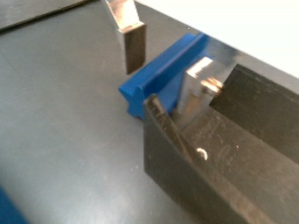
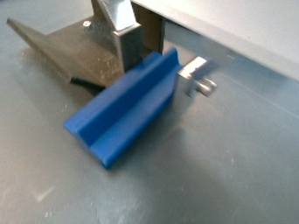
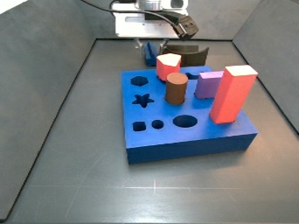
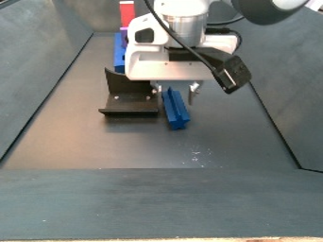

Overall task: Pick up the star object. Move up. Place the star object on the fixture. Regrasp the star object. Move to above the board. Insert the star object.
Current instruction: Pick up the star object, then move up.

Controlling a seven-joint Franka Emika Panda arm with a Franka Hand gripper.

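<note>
The second wrist view puts the star object (image 2: 126,107) closest to me: a dark-blue ridged bar lying flat on the grey floor (image 2: 222,175), one end between the gripper's fingers. I see the gripper (image 2: 158,61) straddling that end — one silver finger (image 1: 128,44) stands on one side of the bar and the other sits on the opposite side, but I cannot tell whether the pads are actually pressing on the blue or just flanking it. Right beside the bar is the fixture (image 1: 216,162), a dark angled bracket; the bar's edge seems to lean against it. In a side view I have the gripper (image 4: 177,87) low over the bar and the fixture (image 4: 128,99) just beside it on the floor. Farther off, the board (image 3: 187,131) sits apart — a blue slab with a tall red block (image 3: 233,94), a brown cylinder (image 3: 176,87) and a purple peg (image 3: 209,85) standing in it, the star-shaped hole (image 3: 142,100) unfilled.
</note>
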